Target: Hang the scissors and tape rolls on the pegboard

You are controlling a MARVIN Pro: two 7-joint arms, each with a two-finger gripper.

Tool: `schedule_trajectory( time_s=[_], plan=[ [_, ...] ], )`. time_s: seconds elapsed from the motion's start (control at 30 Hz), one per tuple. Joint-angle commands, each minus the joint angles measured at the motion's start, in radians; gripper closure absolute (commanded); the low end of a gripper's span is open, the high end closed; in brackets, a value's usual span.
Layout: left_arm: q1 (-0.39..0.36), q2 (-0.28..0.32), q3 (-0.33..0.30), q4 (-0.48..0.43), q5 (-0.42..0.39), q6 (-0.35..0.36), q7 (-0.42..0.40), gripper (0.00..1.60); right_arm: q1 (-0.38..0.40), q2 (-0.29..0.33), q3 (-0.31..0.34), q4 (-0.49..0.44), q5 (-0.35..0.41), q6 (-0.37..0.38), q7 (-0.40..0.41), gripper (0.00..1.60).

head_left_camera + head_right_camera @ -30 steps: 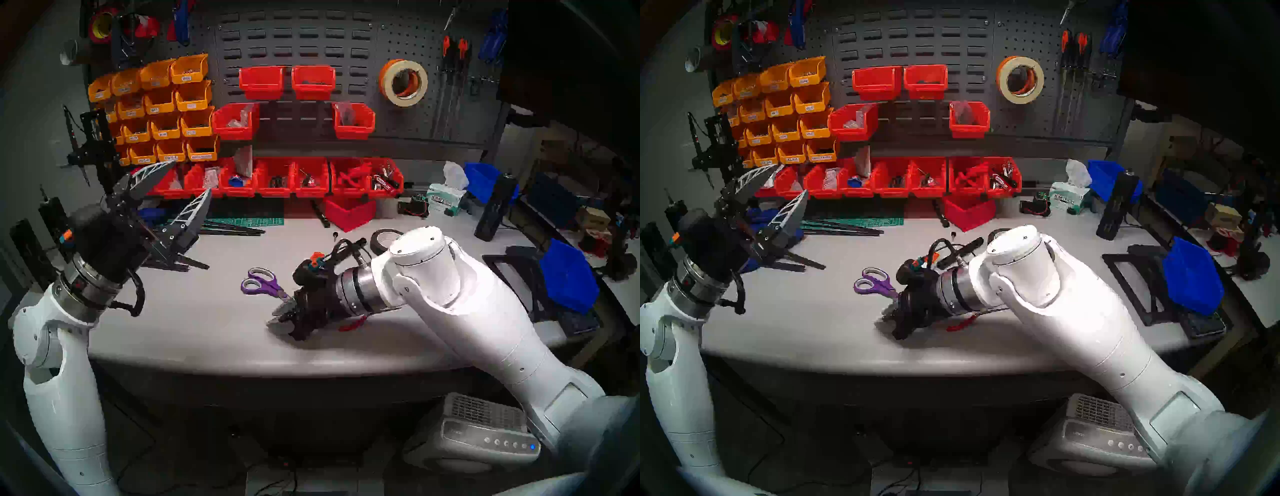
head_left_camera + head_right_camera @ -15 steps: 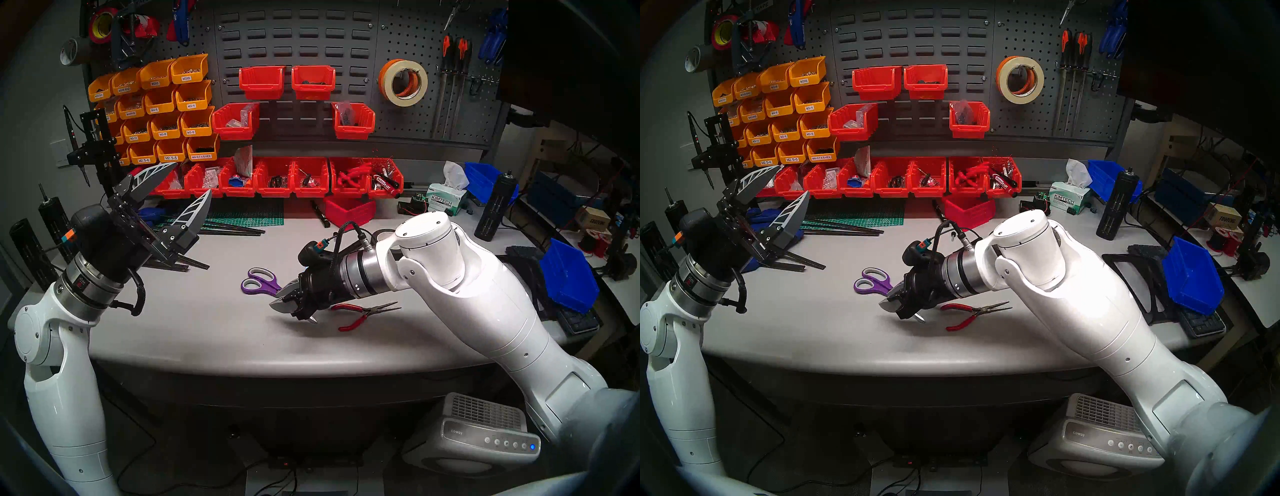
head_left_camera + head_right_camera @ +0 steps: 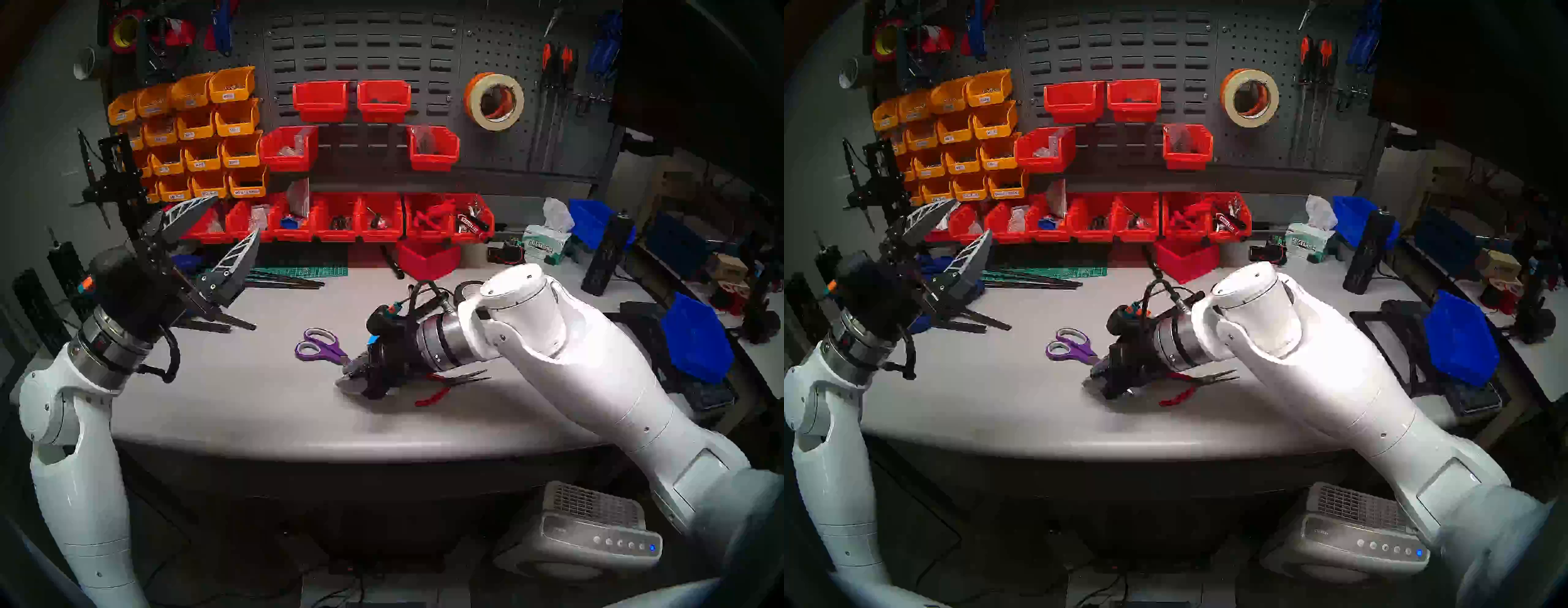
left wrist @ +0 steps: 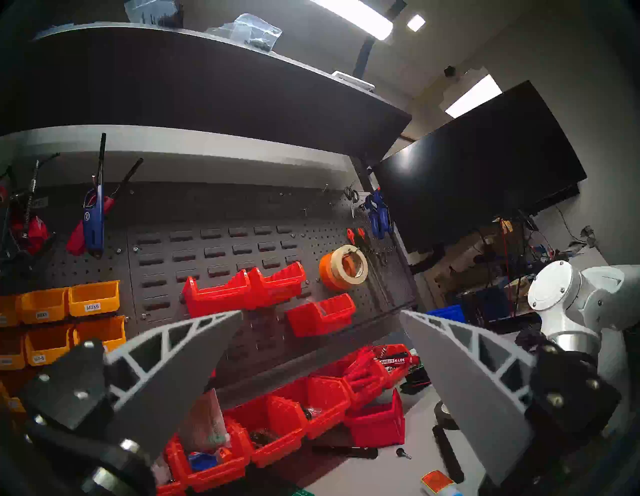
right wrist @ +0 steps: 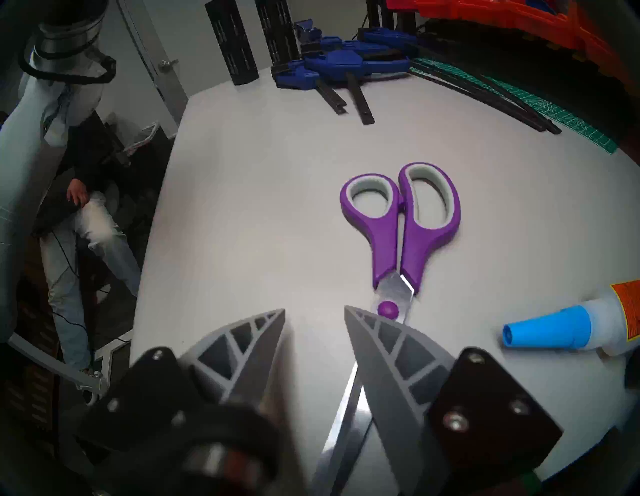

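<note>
The scissors (image 3: 318, 346) (image 5: 398, 221) lie flat mid-table, purple handles pointing away from my right gripper (image 3: 352, 375) (image 5: 314, 310). It hovers low over the blades, open, with a gap between its fingers. The silver blades pass under the right-hand finger (image 5: 391, 363) in the right wrist view and show in that gap. The orange tape roll (image 3: 471, 95) (image 4: 327, 273) and the cream tape roll (image 3: 509, 114) (image 4: 351, 265) hang together on the pegboard (image 3: 500, 51) (image 4: 329, 225). My left gripper (image 3: 233, 220) (image 4: 321, 311) is raised at the left, open and empty.
Red-handled pliers (image 3: 441, 390) lie just under my right wrist. A glue bottle with a blue cap (image 5: 571, 332) lies beside the scissors. A black tape roll (image 3: 466, 288) sits behind the right arm. Blue clamps (image 5: 346, 62) and red bins (image 3: 339, 218) stand further back.
My right gripper rose slightly with a turn of the wrist, then came back down over the scissor blades, its jaws a little wider. The scissors and left arm have stayed put.
</note>
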Motion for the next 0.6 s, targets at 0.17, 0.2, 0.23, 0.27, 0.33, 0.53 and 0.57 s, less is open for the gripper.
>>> schedule_trajectory(
  time_s=[0.17, 0.2, 0.23, 0.27, 0.33, 0.53, 0.57],
  plan=[
    [-0.014, 0.004, -0.007, -0.020, 0.001, -0.008, 0.010, 0.00, 0.094, 0.035, -0.078, 0.000, -0.080, -0.002, -0.002, 0.66],
    [-0.014, 0.004, -0.006, -0.020, 0.001, -0.008, 0.011, 0.00, 0.099, 0.036, -0.085, 0.000, -0.084, -0.005, 0.001, 0.66],
    [-0.015, 0.004, -0.006, -0.020, 0.002, -0.008, 0.012, 0.00, 0.103, 0.035, -0.089, 0.001, -0.087, -0.011, 0.003, 0.66],
    [-0.015, 0.005, -0.005, -0.019, 0.002, -0.008, 0.012, 0.00, 0.115, 0.040, -0.103, 0.000, -0.099, -0.015, 0.010, 0.64],
    [-0.016, 0.005, -0.003, -0.018, 0.004, -0.009, 0.014, 0.00, 0.121, 0.039, -0.112, -0.002, -0.104, -0.018, 0.015, 0.63],
    [-0.019, 0.004, 0.003, -0.018, 0.008, -0.012, 0.021, 0.00, 0.142, 0.051, -0.136, -0.007, -0.129, -0.020, 0.027, 0.63],
    [-0.019, 0.004, 0.003, -0.018, 0.008, -0.012, 0.021, 0.00, 0.142, 0.051, -0.134, -0.004, -0.125, -0.020, 0.030, 0.65]
  ],
)
